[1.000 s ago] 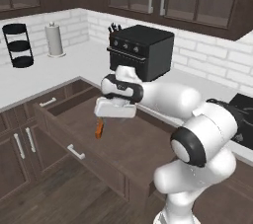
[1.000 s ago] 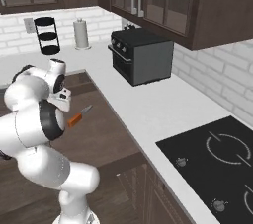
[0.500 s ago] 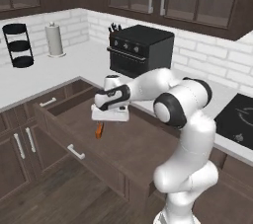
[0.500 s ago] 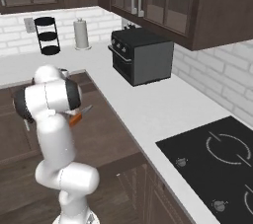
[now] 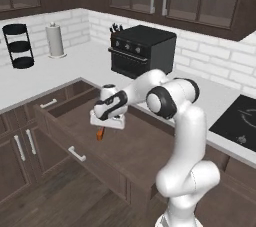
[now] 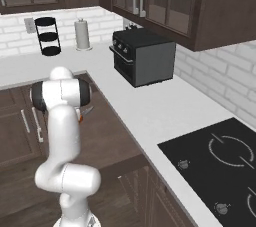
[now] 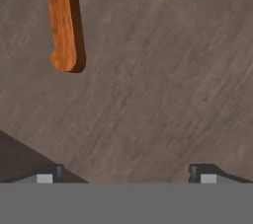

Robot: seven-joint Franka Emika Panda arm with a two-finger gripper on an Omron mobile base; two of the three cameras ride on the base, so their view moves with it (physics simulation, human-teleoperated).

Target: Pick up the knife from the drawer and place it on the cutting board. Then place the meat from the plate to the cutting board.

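The gripper (image 7: 126,172) hangs low inside the open drawer (image 5: 125,146), its jaws spread wide and pinching nothing. The knife (image 7: 61,23) lies on the drawer floor; its orange-brown handle shows, while the blade runs off the top edge of the hand view.

End effector (image 7: 126,173) low, jaws wide apart

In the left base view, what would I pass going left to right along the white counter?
Black three-tier rack → paper towel roll → black toaster oven → black cooktop.
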